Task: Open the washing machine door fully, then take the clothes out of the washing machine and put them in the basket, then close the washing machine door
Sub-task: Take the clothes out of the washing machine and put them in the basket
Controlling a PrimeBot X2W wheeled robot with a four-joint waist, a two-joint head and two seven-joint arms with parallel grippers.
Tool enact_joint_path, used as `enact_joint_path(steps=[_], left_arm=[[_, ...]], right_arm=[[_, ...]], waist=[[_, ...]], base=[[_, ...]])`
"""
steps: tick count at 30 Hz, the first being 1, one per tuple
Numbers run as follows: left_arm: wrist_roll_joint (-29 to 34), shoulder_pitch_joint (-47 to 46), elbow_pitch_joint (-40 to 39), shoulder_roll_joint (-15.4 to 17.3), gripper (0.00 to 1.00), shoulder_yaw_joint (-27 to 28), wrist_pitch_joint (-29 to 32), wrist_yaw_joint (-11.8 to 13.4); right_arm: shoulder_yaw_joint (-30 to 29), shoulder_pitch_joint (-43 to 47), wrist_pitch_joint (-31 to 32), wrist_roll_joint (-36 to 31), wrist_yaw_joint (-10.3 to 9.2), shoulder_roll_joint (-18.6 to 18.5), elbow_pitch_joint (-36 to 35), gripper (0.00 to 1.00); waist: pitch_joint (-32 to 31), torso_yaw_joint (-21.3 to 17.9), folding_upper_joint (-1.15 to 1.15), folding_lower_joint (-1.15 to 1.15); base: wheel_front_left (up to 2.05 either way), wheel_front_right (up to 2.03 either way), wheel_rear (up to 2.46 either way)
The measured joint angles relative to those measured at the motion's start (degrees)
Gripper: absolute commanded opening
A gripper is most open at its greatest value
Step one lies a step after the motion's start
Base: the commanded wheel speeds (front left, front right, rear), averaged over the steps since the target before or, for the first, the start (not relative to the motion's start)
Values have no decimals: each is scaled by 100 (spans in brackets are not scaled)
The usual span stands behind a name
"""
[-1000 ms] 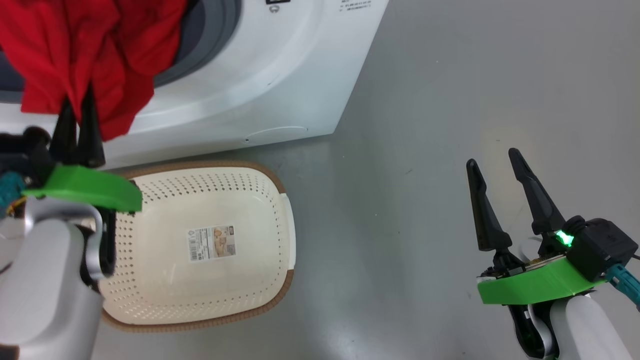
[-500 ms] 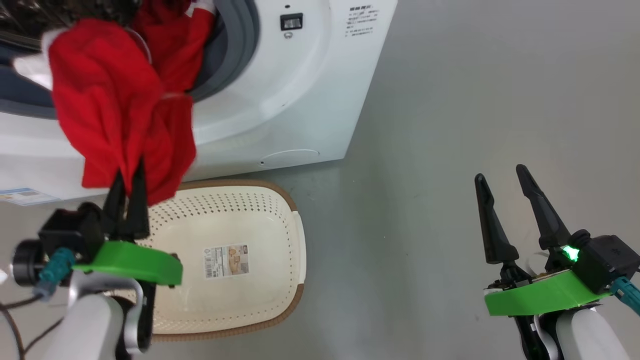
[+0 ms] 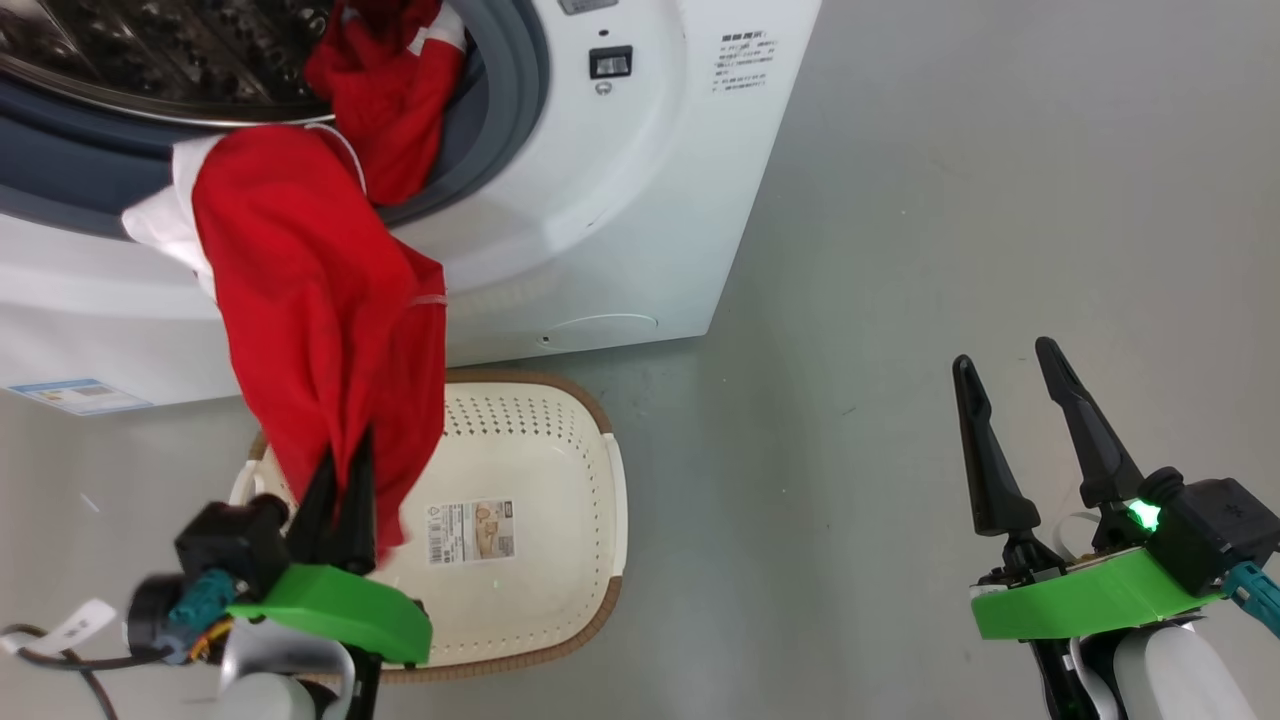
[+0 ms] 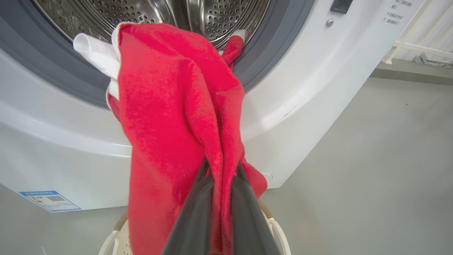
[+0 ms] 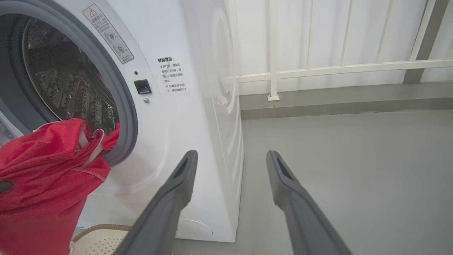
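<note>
The grey floor (image 3: 900, 250) is spreading wide across the head view. The big white washing machine (image 3: 620, 200) is standing on it, filling the picture from 9 o'clock round to 12 o'clock. Its round mouth is gaping open, showing the grey rubber seal (image 3: 510, 150) and the shiny steel drum (image 3: 150, 50) with its little holes.

The clothes (image 3: 330, 250) are spilling out of that mouth. A long red garment (image 3: 320, 380) with a white edge is hanging over the seal and reaching down toward 7 o'clock. A second red piece (image 3: 390, 90) with white bands is lying at the drum's edge, near 11 o'clock.

The cream basket (image 3: 612, 500) with the brown rim is sitting on the floor just in front of the machine, at 7 o'clock. The long garment's bottom end is dangling over it. I cannot tell if it is touching.

The left gripper (image 3: 345, 450) is reaching over the basket at 7 o'clock, pinching the garment tight near its low end. The right gripper (image 3: 1003, 355) is hanging at 4 o'clock over bare floor, its fingers spread wide and gripping nothing.

A paper sticker (image 3: 470, 530) is showing on the basket's bottom. A small blue label (image 3: 75, 395) is sitting on the machine at 9 o'clock.
</note>
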Motion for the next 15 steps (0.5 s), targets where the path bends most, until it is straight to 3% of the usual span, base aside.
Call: enact_joint_path(steps=[15], left_arm=[[-331,-493,2393,-427,0,-101,-416,-482]], right_arm=[[46,-28,0,32,0,0,-23,100]], waist=[[248,-151,0,0]], base=[[0,0,0]])
